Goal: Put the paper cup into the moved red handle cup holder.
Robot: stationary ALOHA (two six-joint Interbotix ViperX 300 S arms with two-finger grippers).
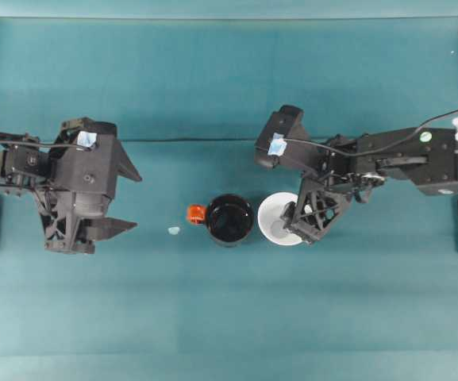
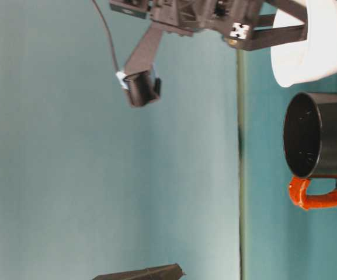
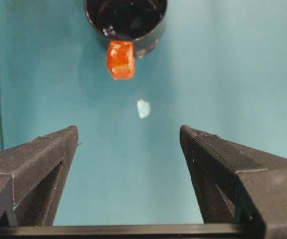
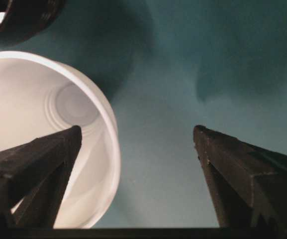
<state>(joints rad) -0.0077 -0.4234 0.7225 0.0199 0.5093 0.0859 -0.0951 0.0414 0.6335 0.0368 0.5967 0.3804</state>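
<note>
Overhead view: 1 paper cup (image 1: 279,218), 1 red handle cup holder (image 1: 229,219), 1 pale scrap (image 1: 174,231); 2 tools, left tool (image 1: 125,198) and right tool (image 1: 306,222), both spread.

No readable text, brand or number anywhere. Pale blue tape tags (image 1: 86,140) on the wrist cameras look blank.
</note>
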